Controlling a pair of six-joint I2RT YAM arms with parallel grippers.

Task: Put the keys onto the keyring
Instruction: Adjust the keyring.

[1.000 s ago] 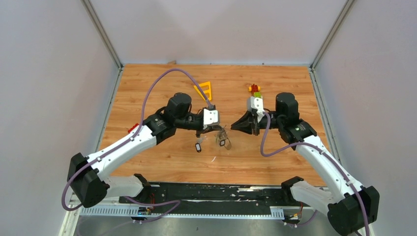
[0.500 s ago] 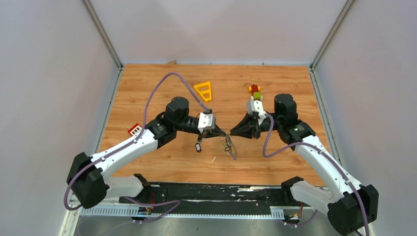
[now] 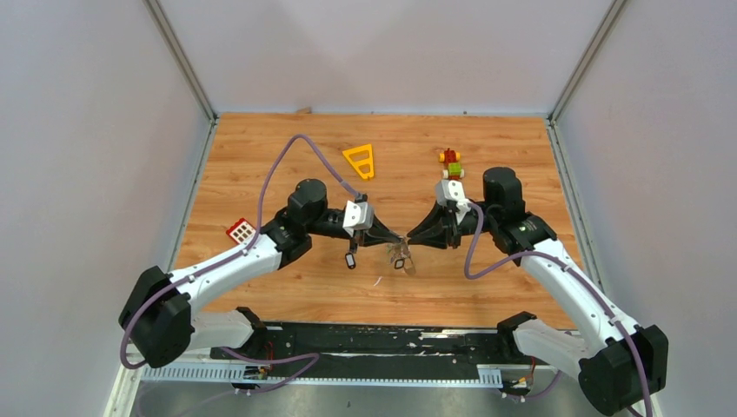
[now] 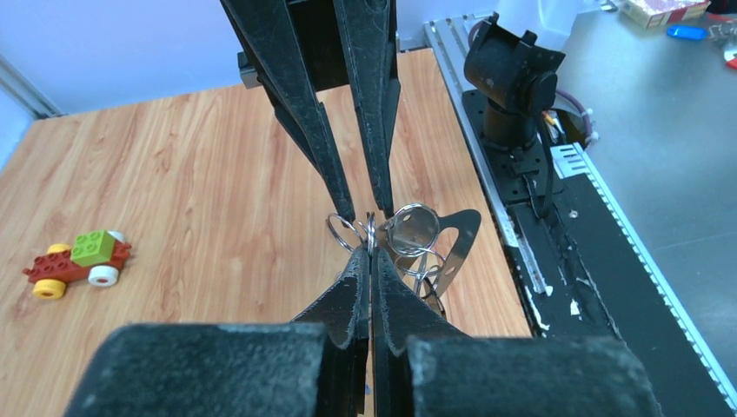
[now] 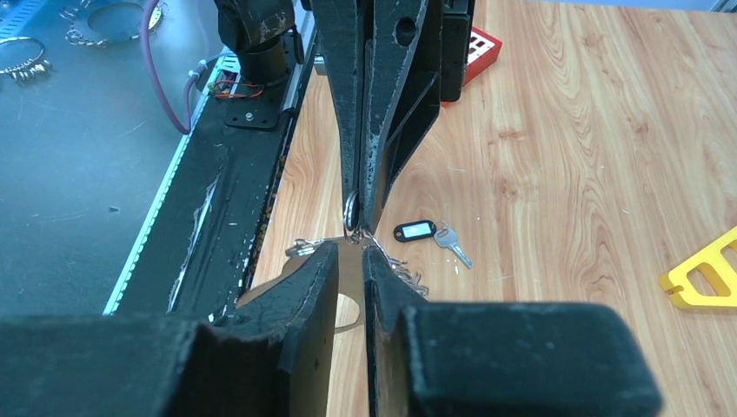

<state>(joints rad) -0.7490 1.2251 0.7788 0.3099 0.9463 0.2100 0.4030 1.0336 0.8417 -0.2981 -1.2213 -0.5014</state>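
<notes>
keyring (image 3: 401,254) hangs in mid-air over the centre of the worktop (image 3: 287,156), dangling between the two pincer tips, with small wire rings bunched at its top; the exact links are too small to tell. one black-tagged key (image 5: 417,231) lies loose on the worktop near the bunch, on the left arm's side, not on the ring yet. left pincer (image 4: 369,257) is pressed together on a thin wire ring at the top of the bunch. right pincer (image 5: 349,253) has a narrow gap between its fingers, tips right at that same ring, not seen gripping anything. likely risks: the hold is on thin wire at the very fingertips, so a twist or a bump from the right tips could slip it out and drop the bunch. the tips nearly touch, so they could collide, and the dangling part may swing. both arms reach in low toward the centre, pincers pointing at each other nose to nose. yellow triangle frame (image 3: 359,161) and toy block figure (image 3: 449,162) sit well behind.
</notes>
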